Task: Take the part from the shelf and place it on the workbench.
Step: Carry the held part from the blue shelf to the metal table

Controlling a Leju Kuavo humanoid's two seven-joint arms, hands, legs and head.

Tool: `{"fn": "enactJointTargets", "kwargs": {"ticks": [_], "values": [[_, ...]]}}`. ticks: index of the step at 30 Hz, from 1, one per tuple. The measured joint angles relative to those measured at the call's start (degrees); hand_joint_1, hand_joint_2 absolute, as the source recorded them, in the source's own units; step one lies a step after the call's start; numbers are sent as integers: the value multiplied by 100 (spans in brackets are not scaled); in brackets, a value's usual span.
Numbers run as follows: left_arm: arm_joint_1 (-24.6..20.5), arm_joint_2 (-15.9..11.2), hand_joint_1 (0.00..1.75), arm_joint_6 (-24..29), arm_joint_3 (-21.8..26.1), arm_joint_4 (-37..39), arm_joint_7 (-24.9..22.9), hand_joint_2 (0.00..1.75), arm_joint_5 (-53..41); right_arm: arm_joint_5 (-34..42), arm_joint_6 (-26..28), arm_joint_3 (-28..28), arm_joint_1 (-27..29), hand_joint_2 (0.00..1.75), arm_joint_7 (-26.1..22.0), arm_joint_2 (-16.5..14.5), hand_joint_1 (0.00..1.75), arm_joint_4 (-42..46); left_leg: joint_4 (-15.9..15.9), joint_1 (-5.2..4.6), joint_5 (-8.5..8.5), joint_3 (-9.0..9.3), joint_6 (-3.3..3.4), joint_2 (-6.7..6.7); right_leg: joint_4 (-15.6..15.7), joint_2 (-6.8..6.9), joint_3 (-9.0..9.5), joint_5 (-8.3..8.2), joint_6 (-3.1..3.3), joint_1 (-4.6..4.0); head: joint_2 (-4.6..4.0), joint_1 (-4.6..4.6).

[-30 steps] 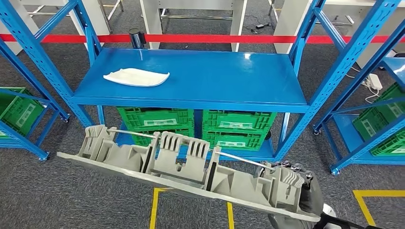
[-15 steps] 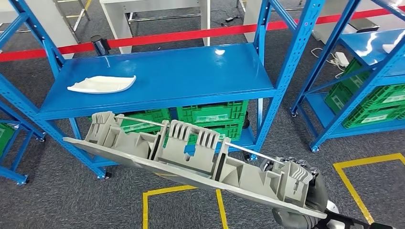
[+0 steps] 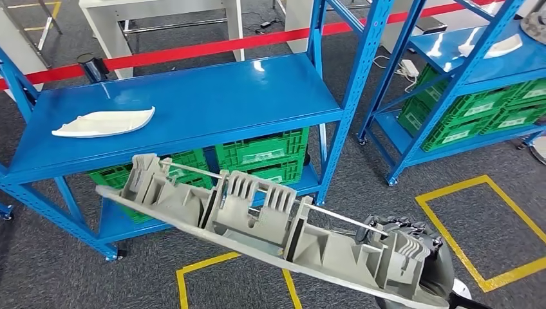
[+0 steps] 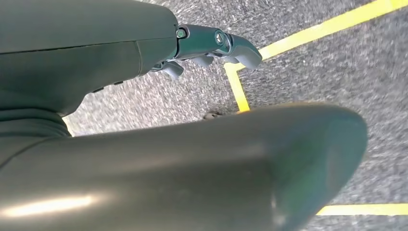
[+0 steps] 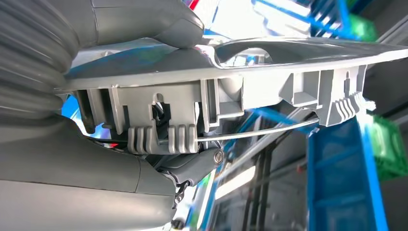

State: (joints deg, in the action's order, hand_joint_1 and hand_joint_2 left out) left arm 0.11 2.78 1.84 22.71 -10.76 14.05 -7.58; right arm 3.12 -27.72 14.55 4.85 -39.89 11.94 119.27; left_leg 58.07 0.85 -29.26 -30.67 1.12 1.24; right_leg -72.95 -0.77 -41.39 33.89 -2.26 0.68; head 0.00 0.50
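- Left hand (image 4: 211, 45) hanging over carpet by the yellow floor tape, fingers loosely apart, holding nothing.
- White curved panel (image 3: 103, 122) near left end of blue shelf (image 3: 212, 96).
- Green crates (image 3: 261, 153) on the lower shelf; contents hidden.
- Long grey ribbed part (image 3: 257, 222) off the shelf, carried tilted, left end higher.
- Right hand (image 3: 418, 270) clamped on its right end.

I see grey carpet floor (image 3: 58, 270) with yellow tape lines (image 3: 480, 225). A blue steel shelf rack (image 3: 193, 106) stands at 11 o'clock, green crates (image 3: 261, 151) beneath it; another blue rack (image 3: 470, 58) at 2 o'clock. A red barrier tape (image 3: 193, 50) runs behind at 12.
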Motion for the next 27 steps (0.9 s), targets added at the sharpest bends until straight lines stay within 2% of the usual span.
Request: {"fn": "enactJointTargets", "kwargs": {"ticks": [1,2,3,5,6,7,9,10,12,14,15,16,17,18,19,20,21,22,23,25,26,27], "values": [[-1,-2,0,-9,0,1,-4,0,-9,-35,41,-2,13,175,1,-1,175,10,3,-6,-1,-7,1,82,-173,23,-68,34,-3,1,0,3],[-7,-3,0,-15,0,1,-4,0,-11,-56,64,-6,22,175,2,-1,175,18,7,-10,-3,-10,0,160,-118,41,-20,-39,4,-2,0,7],[-16,-2,0,-20,0,0,-5,0,-13,-78,82,-9,26,175,2,-1,175,28,9,-12,-6,-6,-3,234,161,78,147,-193,21,-7,0,10],[-36,-3,0,-36,0,-1,-18,0,-34,-144,147,-13,34,175,2,-1,175,84,17,-33,-24,12,-27,364,980,313,621,-495,88,-48,0,17],[-47,-8,0,-49,0,-2,-32,0,-57,-182,212,-10,43,175,1,0,175,130,21,-47,-33,22,-51,415,1275,411,782,-571,124,-74,0,13],[-59,-16,0,-62,0,-2,-48,0,-83,-209,292,-8,59,175,0,4,175,180,21,-60,-40,32,-81,465,1434,475,858,-594,157,-99,0,8],[-93,-39,0,-83,0,-9,-66,0,-119,-197,427,-4,87,175,-1,29,175,269,0,-70,-42,54,-145,568,1483,379,841,-603,211,-114,0,-3],[-113,-52,0,-87,0,-17,-63,0,-127,-158,459,-4,92,175,-1,49,175,306,6,-65,-57,60,-177,569,1504,320,839,-623,240,-99,0,-2],[-142,-78,0,-93,0,-29,-46,0,-160,-63,466,-7,47,175,-2,92,175,351,259,-50,-244,-38,-232,348,1550,191,843,-671,303,-53,0,-23],[-146,-114,0,-105,0,-29,-40,0,-220,-20,466,-9,10,175,-5,123,175,366,948,-30,-613,-351,-266,37,1559,52,836,-692,338,-35,0,-71],[-142,-135,0,-114,0,-27,-45,0,-252,-23,477,-8,21,175,-4,137,175,368,1311,-26,-757,-525,-276,-32,1553,-22,829,-694,344,-35,0,-89],[-139,-153,0,-124,0,-26,-51,0,-280,-33,491,-8,52,175,-2,155,175,373,1538,-26,-804,-641,-283,-67,1547,-97,825,-695,344,-37,0,-102],[-140,-165,0,-133,0,-26,-56,0,-300,-44,508,-8,88,175,0,176,175,384,1548,-25,-728,-659,-284,-85,1538,-174,823,-695,342,-37,0,-108],[-142,-171,0,-139,0,-26,-60,0,-316,-58,521,-8,118,175,2,193,175,401,1342,-22,-555,-574,-279,-109,1528,-252,823,-695,336,-35,0,-112],[-145,-174,0,-141,0,-25,-62,0,-326,-73,532,-8,140,175,3,206,175,424,967,-13,-326,-407,-272,-183,1517,-329,824,-694,324,-31,0,-116],[-148,-175,0,-142,0,-22,-64,0,-331,-85,543,-8,153,175,2,216,175,449,577,-2,-159,-235,-261,-329,1502,-403,817,-693,303,-35,0,-122],[-150,-173,0,-143,0,-20,-65,0,-343,-95,553,-6,156,175,1,226,175,471,275,11,-57,-103,-250,-460,1486,-478,799,-693,272,-36,0,-124],[-152,-169,0,-144,0,-18,-67,0,-358,-97,563,-4,157,175,1,240,175,494,98,15,-24,-28,-235,-561,1476,-547,775,-700,234,-36,0,-125],[-154,-165,0,-146,0,-16,-68,0,-381,-87,575,-2,162,175,1,263,175,516,50,9,-46,-13,-213,-591,1472,-615,747,-713,192,-31,0,-124],[-170,-144,0,-155,0,-19,-68,0,-416,-38,590,-3,179,175,1,331,175,568,21,1,-22,-2,-141,-455,1472,-715,705,-739,112,-4,0,-121],[-181,-135,0,-159,0,-21,-66,0,-426,-2,588,-7,184,175,1,367,175,596,2,6,-6,7,-99,-384,1416,-642,668,-707,83,-5,0,-108],[-191,-125,0,-163,0,-22,-63,0,-427,36,577,-10,180,175,1,401,175,621,-18,13,9,16,-60,-307,1260,-499,585,-613,58,-13,0,-85]]}}
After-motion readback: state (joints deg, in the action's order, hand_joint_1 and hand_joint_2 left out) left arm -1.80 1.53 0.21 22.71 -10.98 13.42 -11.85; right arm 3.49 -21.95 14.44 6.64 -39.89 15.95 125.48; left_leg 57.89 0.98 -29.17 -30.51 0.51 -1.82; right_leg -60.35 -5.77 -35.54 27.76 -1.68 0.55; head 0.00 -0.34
